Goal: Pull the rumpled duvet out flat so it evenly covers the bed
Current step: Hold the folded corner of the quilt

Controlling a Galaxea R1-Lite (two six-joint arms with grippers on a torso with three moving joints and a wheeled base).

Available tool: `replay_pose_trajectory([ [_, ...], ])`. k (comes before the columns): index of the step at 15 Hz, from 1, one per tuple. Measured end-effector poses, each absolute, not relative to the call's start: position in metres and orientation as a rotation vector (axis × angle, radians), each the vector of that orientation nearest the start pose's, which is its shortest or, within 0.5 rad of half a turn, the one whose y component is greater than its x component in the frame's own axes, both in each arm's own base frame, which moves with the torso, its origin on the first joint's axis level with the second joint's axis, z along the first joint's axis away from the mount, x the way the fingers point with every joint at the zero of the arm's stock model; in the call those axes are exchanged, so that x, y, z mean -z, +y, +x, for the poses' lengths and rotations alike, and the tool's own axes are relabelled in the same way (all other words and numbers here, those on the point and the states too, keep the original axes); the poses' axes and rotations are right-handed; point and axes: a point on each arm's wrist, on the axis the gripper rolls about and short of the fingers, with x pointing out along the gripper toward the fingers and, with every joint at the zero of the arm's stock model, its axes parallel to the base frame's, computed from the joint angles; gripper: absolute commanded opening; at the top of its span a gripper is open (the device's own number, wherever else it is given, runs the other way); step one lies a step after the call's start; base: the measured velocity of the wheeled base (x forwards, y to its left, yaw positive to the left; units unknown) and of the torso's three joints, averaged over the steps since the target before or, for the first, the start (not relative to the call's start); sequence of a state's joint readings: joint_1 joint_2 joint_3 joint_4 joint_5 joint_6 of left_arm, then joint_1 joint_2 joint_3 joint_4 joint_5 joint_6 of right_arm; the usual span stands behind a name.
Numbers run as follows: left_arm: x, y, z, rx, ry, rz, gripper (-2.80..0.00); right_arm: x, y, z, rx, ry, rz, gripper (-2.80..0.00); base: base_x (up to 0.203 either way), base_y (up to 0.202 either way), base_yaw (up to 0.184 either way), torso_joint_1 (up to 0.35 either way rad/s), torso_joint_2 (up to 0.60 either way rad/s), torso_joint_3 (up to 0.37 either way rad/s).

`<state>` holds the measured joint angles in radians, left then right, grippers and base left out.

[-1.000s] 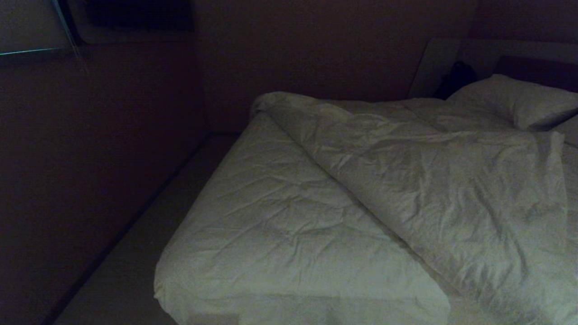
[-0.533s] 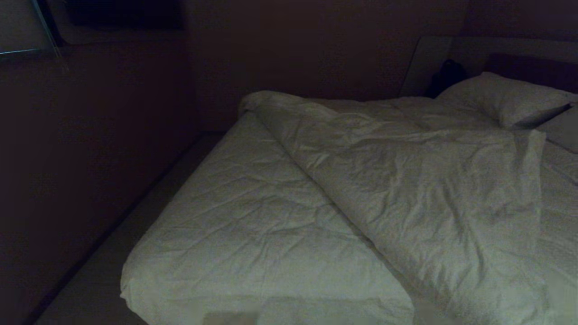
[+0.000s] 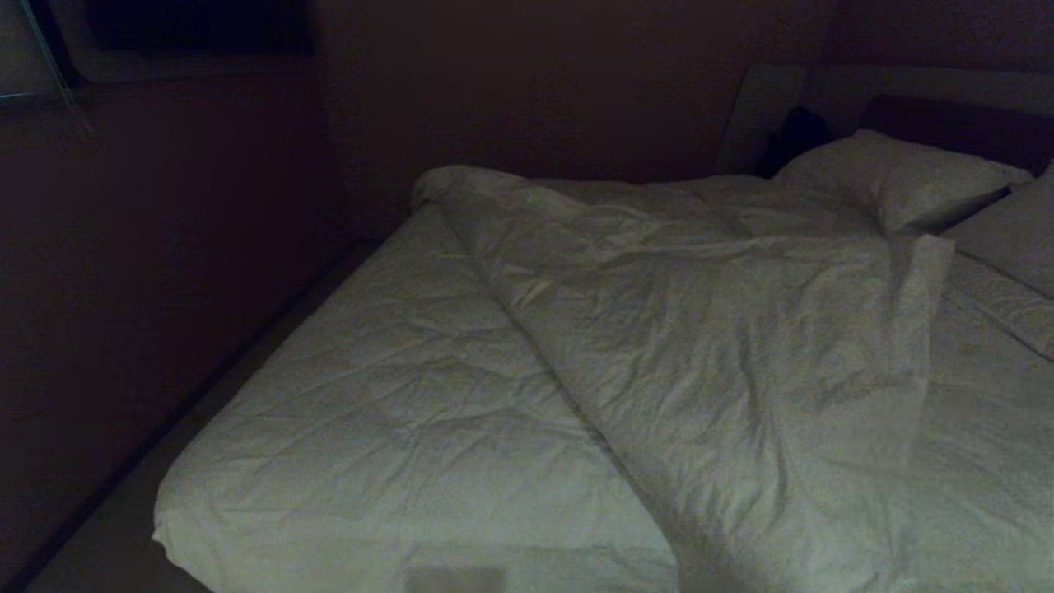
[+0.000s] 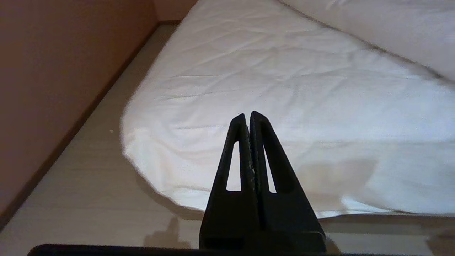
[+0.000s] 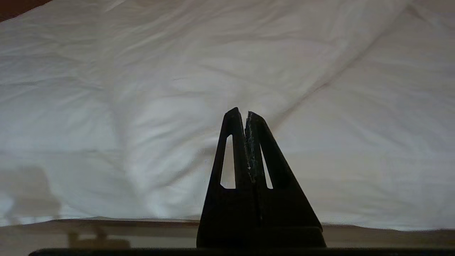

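1. Head view: very dim and grainy; walls nearly black, the duvet (image 3: 700, 346) grey-green.
2. Wrist views: bright; duvet slightly soft, faint shadows fall on the floor (image 4: 89, 199).

The room around me is quite dark. On my left stands a long reddish-brown wall (image 3: 165, 272), and it meets a second dark wall (image 3: 535, 99) at the far side. Along the left wall runs a narrow strip of pale floor (image 4: 81, 185). High at the far left I see a pale framed panel (image 3: 25, 49).
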<state>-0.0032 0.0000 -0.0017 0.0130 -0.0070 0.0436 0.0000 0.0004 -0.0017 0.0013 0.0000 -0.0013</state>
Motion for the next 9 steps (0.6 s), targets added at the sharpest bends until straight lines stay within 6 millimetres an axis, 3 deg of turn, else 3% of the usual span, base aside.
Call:
replay_pose_trajectory([
  [9, -0.0746, -0.0001, -0.0229, 0.011, 0.011, 0.044, -2.8, -0.0759, 0.0, -0.0229, 0.0, -0.001, -0.002, -2.8, 0.0, -0.196, 0.0, 0.003, 0.0, 0.003],
])
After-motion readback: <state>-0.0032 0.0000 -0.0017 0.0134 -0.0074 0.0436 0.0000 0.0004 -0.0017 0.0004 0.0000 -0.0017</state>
